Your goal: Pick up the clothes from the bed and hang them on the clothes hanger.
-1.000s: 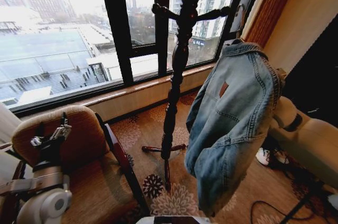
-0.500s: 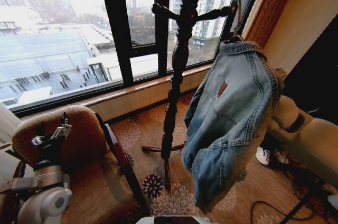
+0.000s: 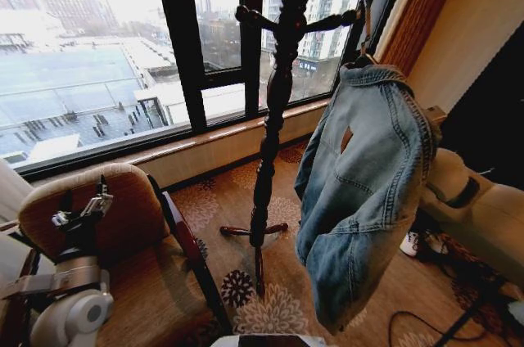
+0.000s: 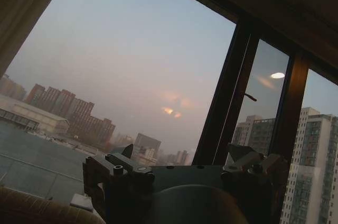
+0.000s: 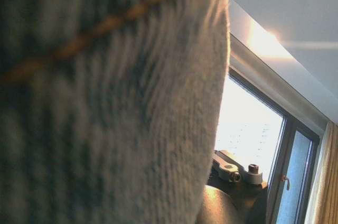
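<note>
The clothes, a light blue denim jacket point(image 3: 368, 191) with a small brown patch, hang in the air on the clothes hanger. The hanger's thin metal hook point(image 3: 363, 36) rises from the collar to a peg of the dark wooden coat stand point(image 3: 274, 101). My right arm point(image 3: 458, 191) reaches in behind the jacket, which hides its gripper in the head view. In the right wrist view denim point(image 5: 105, 102) lies right against the camera, beside part of the right gripper point(image 5: 235, 172). My left gripper point(image 3: 100, 198) point(image 4: 179, 155) is parked low at the left, open and holding nothing. The bed is out of view.
A brown cushioned chair point(image 3: 123, 224) stands at the lower left below the large window point(image 3: 123, 52). Patterned carpet surrounds the stand's feet. A white shoe point(image 3: 413, 242) and black cables point(image 3: 426, 322) lie on the floor at the right. A curtain point(image 3: 422, 11) hangs at the upper right.
The jacket rose slightly, bringing the hanger's hook up by the stand's peg. Its lower part swung left, then back right. The left arm stayed still.
</note>
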Motion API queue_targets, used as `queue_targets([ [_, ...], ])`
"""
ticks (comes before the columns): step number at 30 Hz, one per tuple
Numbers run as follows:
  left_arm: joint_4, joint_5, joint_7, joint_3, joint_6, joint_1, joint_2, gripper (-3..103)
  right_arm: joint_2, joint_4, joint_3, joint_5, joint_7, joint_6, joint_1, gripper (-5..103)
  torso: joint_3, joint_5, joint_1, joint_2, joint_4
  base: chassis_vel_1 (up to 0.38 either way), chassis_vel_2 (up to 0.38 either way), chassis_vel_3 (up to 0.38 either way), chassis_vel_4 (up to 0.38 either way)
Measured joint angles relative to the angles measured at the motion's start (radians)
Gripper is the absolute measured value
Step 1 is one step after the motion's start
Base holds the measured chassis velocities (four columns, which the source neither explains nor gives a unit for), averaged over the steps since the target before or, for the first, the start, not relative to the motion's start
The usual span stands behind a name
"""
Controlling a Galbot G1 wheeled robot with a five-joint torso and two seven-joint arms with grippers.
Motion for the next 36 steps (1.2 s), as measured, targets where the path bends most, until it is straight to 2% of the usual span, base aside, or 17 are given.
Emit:
queue_targets([
  [8, -0.012, -0.002, 0.001, -0.015, 0.0, 0.011, 0.002, 100, -0.02, 0.004, 0.071, 0.012, -0.006, 0.0, -0.019, 15, 0.0, 0.0, 0.0, 0.0, 0.0, 0.0, 0.0, 0.0, 0.0],
  [19, -0.027, 0.001, 0.005, -0.015, -0.004, 0.025, -0.011, 100, -0.042, -0.012, 0.078, 0.017, -0.022, 0.007, -0.016, 15, 0.0, 0.0, 0.0, 0.0, 0.0, 0.0, 0.0, 0.0, 0.0],
  [29, -0.031, 0.002, 0.009, -0.02, -0.011, 0.035, -0.021, 100, -0.02, -0.033, 0.038, -0.002, -0.03, 0.007, 0.003, 15, 0.0, 0.0, 0.0, 0.0, 0.0, 0.0, 0.0, 0.0, 0.0],
  [36, -0.025, 0.005, 0.012, -0.02, -0.015, 0.035, -0.026, 100, -0.015, -0.063, -0.024, -0.013, -0.044, 0.009, 0.072, 15, 0.0, 0.0, 0.0, 0.0, -0.0001, 0.0, 0.0, 0.0, 0.0],
])
